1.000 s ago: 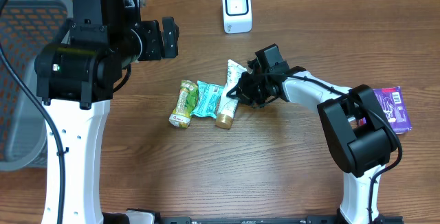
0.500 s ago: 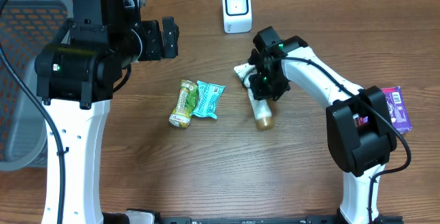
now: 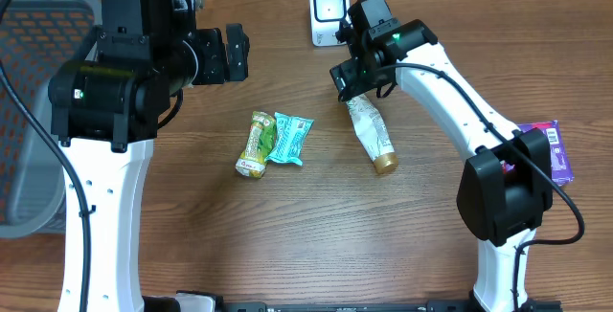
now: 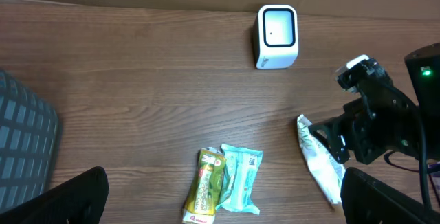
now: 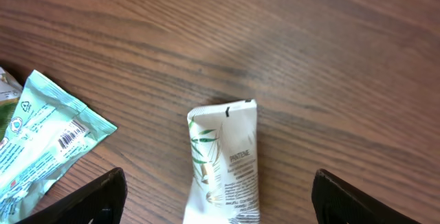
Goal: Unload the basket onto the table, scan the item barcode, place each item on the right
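Observation:
A white Pantene tube [image 3: 371,133] with a gold cap lies flat on the wood table in front of the white barcode scanner [image 3: 329,12]. My right gripper [image 3: 349,75] hovers open just above the tube's crimped end [image 5: 225,162], holding nothing. In the left wrist view the same tube [image 4: 320,167] lies to the right, and the scanner [image 4: 276,36] stands at the back. A yellow-green packet [image 3: 255,144] and a teal packet [image 3: 290,138] lie side by side left of the tube. My left gripper [image 4: 220,210] is open, high above these two packets.
A purple box [image 3: 552,151] sits at the right table edge beside the right arm's base. A grey mesh basket [image 3: 21,111] stands at the far left. The teal packet's barcode [image 5: 69,139] faces up in the right wrist view.
My right gripper carried the tube from beside the packets toward the right, then opened and let it go on the table. It has since risen toward the scanner. The left arm has not moved.

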`<state>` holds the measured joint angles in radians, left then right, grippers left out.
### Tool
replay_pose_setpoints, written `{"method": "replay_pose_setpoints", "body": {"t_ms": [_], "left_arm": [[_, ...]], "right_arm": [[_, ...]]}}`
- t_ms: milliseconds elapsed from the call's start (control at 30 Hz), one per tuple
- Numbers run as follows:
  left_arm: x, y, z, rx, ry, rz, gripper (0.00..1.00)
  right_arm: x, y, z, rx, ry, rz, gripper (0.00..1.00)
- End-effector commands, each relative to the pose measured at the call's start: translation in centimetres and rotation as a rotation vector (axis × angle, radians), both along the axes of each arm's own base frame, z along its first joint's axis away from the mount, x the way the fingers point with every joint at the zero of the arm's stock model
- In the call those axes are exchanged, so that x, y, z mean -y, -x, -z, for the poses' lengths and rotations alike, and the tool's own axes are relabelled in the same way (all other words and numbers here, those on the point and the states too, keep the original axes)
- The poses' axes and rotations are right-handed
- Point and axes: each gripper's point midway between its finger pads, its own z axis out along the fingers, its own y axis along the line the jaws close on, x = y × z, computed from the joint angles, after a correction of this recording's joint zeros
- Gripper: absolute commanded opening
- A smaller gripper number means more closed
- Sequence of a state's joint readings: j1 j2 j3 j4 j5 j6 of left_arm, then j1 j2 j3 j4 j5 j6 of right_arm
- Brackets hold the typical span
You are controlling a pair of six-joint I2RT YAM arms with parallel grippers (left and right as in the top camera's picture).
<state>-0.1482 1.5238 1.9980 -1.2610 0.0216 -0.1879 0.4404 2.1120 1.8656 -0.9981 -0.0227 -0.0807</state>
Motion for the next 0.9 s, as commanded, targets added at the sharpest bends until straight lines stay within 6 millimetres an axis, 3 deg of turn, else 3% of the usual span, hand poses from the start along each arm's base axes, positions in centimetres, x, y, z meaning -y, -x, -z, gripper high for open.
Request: {"method": "replay_pose_setpoints", "body": {"t_ms": [0, 167, 233, 400, 433, 567, 767, 867], "left_arm": [[-0.2, -0.3, 0.2, -0.004, -0.009, 0.0, 1.0], [-0.2, -0.3, 0.2, -0.004, -0.009, 0.0, 1.0], [-0.2, -0.3, 0.2, -0.004, -0.009, 0.0, 1.0], [-0.2, -0.3, 0.2, -0.004, -0.009, 0.0, 1.0], [-0.2, -0.3, 0.2, -0.004, -0.009, 0.0, 1.0], [-0.2, -0.3, 0.2, -0.004, -0.009, 0.0, 1.0], [-0.2, -0.3, 0.2, -0.004, -0.009, 0.0, 1.0], [-0.2, -0.3, 0.2, -0.004, -0.009, 0.0, 1.0]], "right_arm": [[-0.2, 1.3, 0.5, -0.022, 0.015, 0.06, 0.84], [0.8, 4.4, 4.4, -0.112, 0.099, 0.175, 0.75], [1.4, 5.3, 5.5, -0.088, 0.202, 0.171, 0.75], [1.2, 6.3, 5.6, 0.018, 0.371, 0.168, 0.74], [1.5, 6.2, 5.3, 0.059, 0.41, 0.192, 0.69], [3.3, 5.5, 5.3, 0.178, 0.542, 0.222, 0.69], [3.7, 5.6, 5.6, 0.179, 0.557, 0.221, 0.78], [2.8, 6.3, 6.5, 0.131, 0.508, 0.192, 0.78]]}}
